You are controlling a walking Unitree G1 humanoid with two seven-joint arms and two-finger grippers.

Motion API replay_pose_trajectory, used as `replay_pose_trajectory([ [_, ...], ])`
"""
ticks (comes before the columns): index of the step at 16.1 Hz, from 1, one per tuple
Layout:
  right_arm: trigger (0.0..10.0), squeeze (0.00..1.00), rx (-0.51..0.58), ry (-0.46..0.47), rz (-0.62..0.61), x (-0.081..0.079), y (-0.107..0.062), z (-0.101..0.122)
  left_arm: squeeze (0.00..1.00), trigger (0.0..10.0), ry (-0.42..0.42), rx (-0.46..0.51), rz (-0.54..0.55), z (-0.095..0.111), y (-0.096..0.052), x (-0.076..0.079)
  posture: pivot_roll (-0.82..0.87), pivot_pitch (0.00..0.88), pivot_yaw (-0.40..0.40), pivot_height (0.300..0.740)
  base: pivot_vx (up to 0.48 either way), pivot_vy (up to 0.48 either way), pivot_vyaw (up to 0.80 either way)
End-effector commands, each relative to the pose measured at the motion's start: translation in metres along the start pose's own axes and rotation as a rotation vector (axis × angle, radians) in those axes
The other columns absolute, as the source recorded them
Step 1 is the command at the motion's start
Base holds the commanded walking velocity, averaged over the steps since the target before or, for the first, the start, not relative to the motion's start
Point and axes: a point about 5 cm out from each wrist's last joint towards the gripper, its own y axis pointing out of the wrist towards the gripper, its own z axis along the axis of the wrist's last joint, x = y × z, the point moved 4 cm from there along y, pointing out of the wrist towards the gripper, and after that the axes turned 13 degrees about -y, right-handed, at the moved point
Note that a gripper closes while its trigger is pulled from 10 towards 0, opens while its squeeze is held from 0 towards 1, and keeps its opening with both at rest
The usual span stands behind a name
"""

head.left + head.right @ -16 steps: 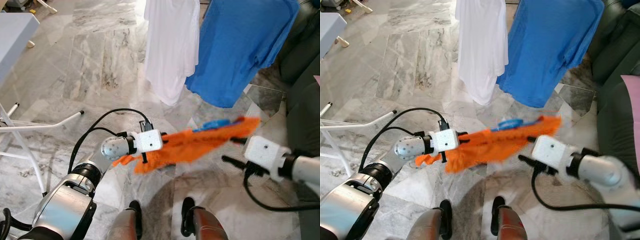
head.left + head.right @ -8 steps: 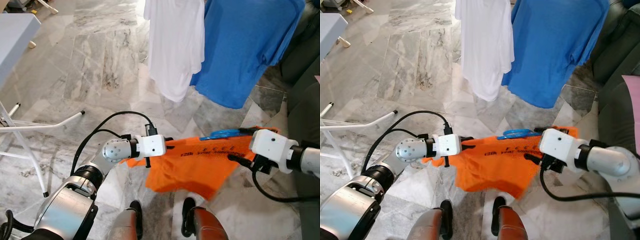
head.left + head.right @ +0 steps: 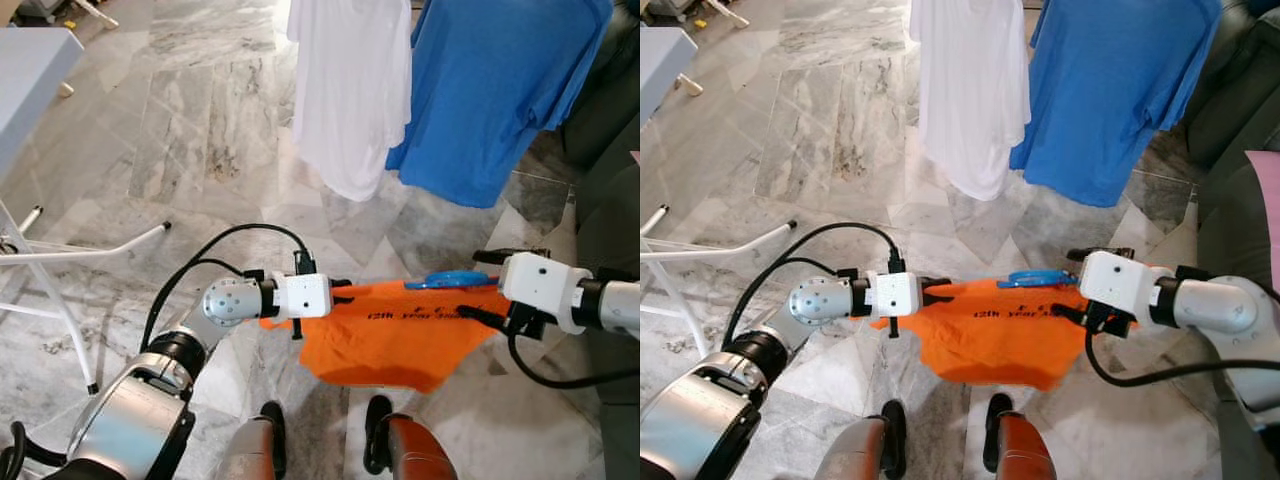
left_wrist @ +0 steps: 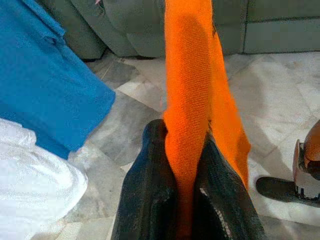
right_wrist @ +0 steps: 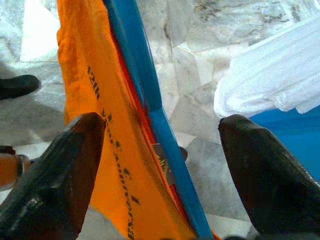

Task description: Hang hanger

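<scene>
1. The orange shirt [image 3: 390, 335] on the blue hanger [image 3: 453, 279] is stretched between both arms, low over the marble floor [image 3: 200, 120].
2. The left gripper [image 4: 185, 200] pinches the shirt.
3. The right gripper [image 5: 155, 165] is spread wide around the hanger.
4. A white shirt [image 3: 350, 90] and a blue shirt [image 3: 500, 90] hang ahead.

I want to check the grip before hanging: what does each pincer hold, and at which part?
The left pincer is shut on one side edge of the orange shirt. The right pincer is open around the blue hanger and the shirt's other side.
</scene>
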Motion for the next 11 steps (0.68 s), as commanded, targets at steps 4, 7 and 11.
replay_pose_trajectory([
  [4, 0.0, 0.0, 0.06, 0.07, 0.075, -0.01, 0.007, -0.001, 0.0, 0.0, 0.049, 0.047, -0.026, 0.007, -0.001, 0.005, -0.19, 0.283, 0.096, 0.74, 0.0, 0.0, 0.0],
  [7, 0.0, 0.0, 0.08, 0.116, 0.104, -0.017, 0.011, -0.003, 0.0, 0.0, 0.073, 0.061, -0.034, 0.01, 0.0, 0.005, -0.19, 0.283, 0.096, 0.74, 0.0, 0.0, 0.0],
  [11, 0.0, 0.0, 0.075, 0.128, 0.148, -0.026, 0.014, -0.008, 0.0, 0.0, 0.087, 0.074, -0.036, 0.012, -0.001, 0.005, -0.19, 0.283, 0.097, 0.74, 0.0, 0.0, 0.0],
])
